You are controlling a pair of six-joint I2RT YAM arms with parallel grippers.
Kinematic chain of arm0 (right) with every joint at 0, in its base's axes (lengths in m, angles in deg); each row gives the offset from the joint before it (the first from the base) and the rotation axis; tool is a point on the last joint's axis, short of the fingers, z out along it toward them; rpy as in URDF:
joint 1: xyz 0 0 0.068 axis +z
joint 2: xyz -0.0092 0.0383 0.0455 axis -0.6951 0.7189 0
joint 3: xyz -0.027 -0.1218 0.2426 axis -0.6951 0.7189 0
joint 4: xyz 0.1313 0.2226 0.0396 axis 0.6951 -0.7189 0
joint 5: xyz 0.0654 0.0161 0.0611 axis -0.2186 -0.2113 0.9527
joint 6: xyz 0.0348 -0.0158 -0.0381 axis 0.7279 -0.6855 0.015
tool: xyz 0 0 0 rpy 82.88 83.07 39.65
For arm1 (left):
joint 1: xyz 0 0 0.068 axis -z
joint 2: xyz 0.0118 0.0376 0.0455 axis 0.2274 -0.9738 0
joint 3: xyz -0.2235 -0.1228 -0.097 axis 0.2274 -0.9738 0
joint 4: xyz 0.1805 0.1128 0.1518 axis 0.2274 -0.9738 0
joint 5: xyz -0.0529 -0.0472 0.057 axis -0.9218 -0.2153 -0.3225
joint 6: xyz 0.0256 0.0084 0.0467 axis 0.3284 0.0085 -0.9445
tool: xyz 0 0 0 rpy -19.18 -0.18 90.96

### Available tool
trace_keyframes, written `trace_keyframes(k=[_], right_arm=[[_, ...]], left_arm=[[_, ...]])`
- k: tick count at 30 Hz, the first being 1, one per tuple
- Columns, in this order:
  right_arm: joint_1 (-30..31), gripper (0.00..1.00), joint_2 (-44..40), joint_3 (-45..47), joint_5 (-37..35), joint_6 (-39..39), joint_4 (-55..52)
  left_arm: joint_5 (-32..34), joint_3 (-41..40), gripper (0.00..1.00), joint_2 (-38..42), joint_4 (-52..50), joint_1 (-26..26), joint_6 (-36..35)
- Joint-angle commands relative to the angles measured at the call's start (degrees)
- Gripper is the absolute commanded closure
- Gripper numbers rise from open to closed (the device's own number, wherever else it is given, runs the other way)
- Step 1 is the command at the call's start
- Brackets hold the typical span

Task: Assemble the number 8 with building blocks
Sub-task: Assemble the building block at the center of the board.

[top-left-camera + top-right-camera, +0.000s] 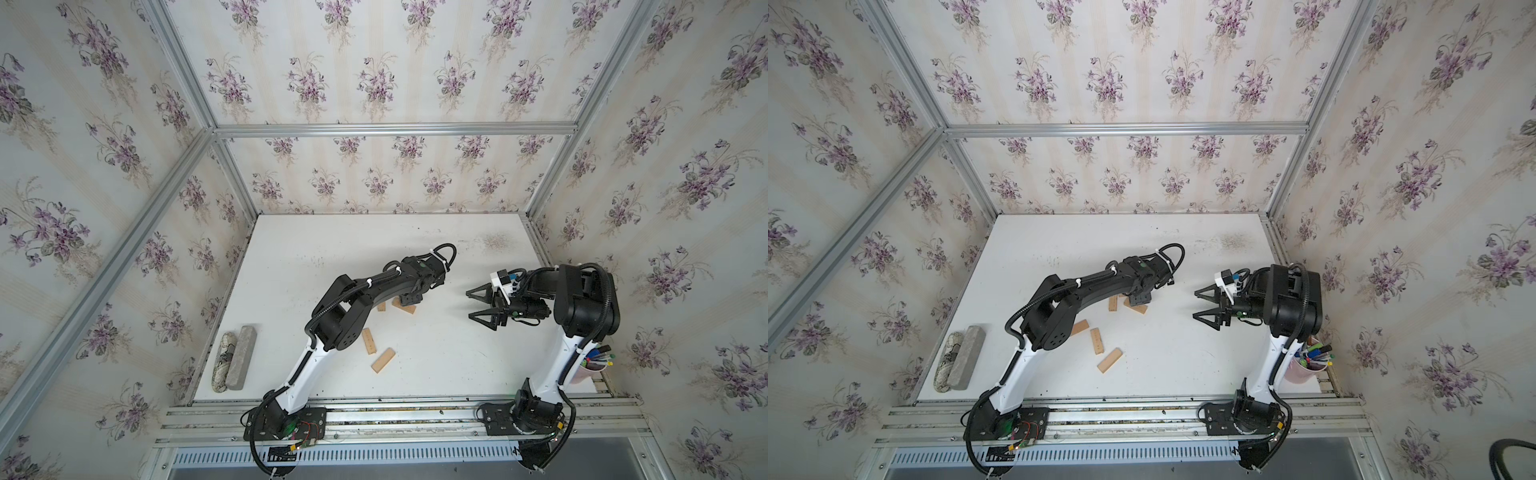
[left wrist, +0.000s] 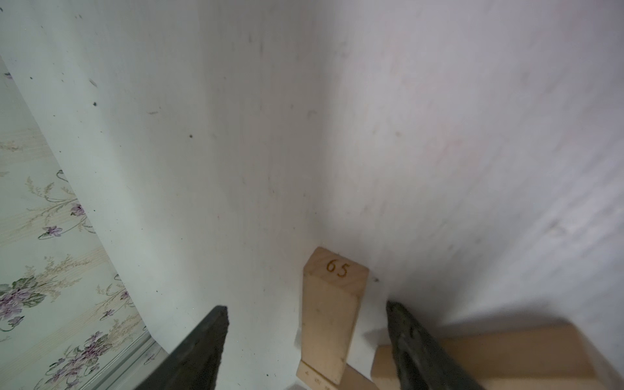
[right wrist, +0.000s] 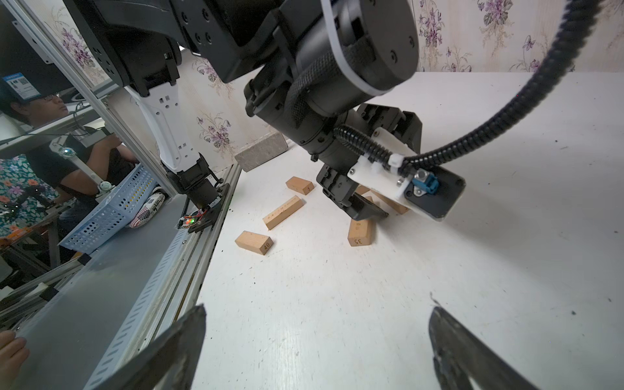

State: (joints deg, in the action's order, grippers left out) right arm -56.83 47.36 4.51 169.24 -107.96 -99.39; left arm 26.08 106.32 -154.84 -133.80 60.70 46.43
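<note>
Straddling a building block's long sides, the left tool stands apart, untouching; the right tool, likewise apart, hangs farther off.

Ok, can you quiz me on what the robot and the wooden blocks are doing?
1. True or false: the right gripper is holding something.
2. Pick one: a block stands between the jaws of the left gripper. Which number is written on its end? A) 65 B) 12 C) 90
3. Short answer: do the building blocks already make the number 8?

Key: 1 false, it is open and empty. 2 A. 3 no, they lie scattered on the table.
</note>
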Motion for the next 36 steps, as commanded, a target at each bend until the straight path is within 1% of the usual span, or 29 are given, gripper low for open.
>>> trace_keyframes(k=[1,17,23,26,30,31,33,35,36], right_arm=[[0.1,0.00,-0.1,-0.2,1.9,-23.3,-1.5],[0.0,0.00,-0.1,-0.2,1.9,-23.2,-1.6],[0.0,0.00,-0.1,-0.2,1.8,-23.3,-1.6],[0.0,0.00,-0.1,-0.1,1.9,-23.3,-1.7],[0.0,0.00,-0.1,-0.2,1.9,-23.3,-1.6],[0.0,0.00,-0.1,-0.1,1.9,-23.2,-1.6],[0.0,0.00,-0.1,-0.2,1.9,-23.3,-1.6],[0.0,0.00,-0.1,-0.1,1.9,-23.3,-1.6],[0.0,0.00,-0.1,-0.1,1.9,-23.3,-1.6]], left_arm=[[1.1,-1.0,0.24,0.8,-1.6,-0.1,1.1],[0.6,-3.4,0.23,3.0,-1.9,0.0,3.6],[1.7,-3.5,0.23,4.7,-2.1,0.0,4.8],[-0.8,-1.7,0.23,6.7,-2.9,0.3,5.0],[-4.6,1.8,0.23,9.7,-6.4,1.8,3.4],[-6.4,2.5,0.23,10.5,-7.9,2.1,3.3],[-12.2,3.1,0.24,11.8,-11.4,2.1,3.2],[-15.9,2.0,0.27,13.1,-13.5,2.1,3.6],[-17.1,1.0,0.30,13.7,-14.0,2.2,3.2]])
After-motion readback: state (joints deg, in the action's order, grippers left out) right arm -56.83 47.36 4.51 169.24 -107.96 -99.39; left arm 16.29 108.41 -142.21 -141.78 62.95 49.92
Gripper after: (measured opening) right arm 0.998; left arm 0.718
